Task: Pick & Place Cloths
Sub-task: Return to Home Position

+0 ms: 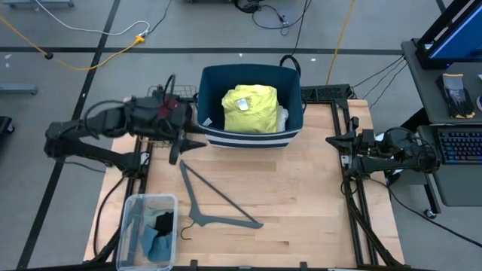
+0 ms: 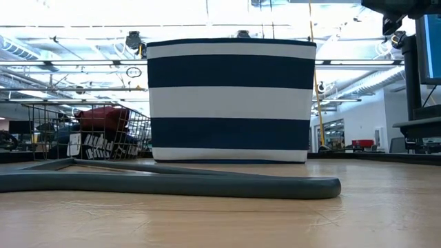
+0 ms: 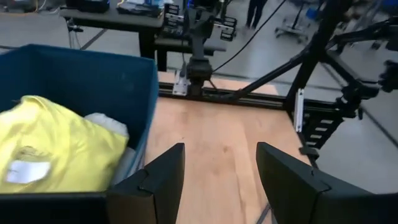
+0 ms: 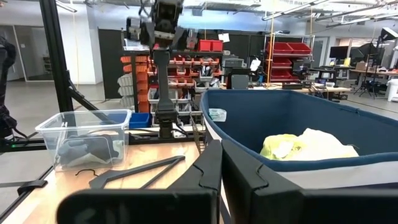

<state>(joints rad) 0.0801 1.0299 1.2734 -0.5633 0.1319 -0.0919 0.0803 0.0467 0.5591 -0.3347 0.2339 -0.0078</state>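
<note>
A yellow T-shirt (image 1: 250,108) lies on top inside the navy-and-white striped basket (image 1: 290,128), with a white piece (image 1: 282,117) beside it. My left gripper (image 1: 181,147) hovers open by the basket's left near corner and holds nothing; in the left wrist view its fingers (image 3: 163,174) stand apart over bare table. A maroon piece (image 2: 103,118) and navy white-lettered fabric (image 2: 96,146) sit in a wire basket (image 2: 131,134) at the far left. Black and grey-blue pieces (image 1: 157,229) lie in a clear bin (image 1: 129,226). My right gripper (image 4: 221,152) waits shut at the table's right edge.
A thin grey clothes hanger (image 1: 218,203) lies flat on the table between the clear bin and the striped basket, and it stretches across the front of the low view (image 2: 172,182). Bare wood (image 1: 301,196) spreads over the table's middle and right. Black frame rails run along both sides.
</note>
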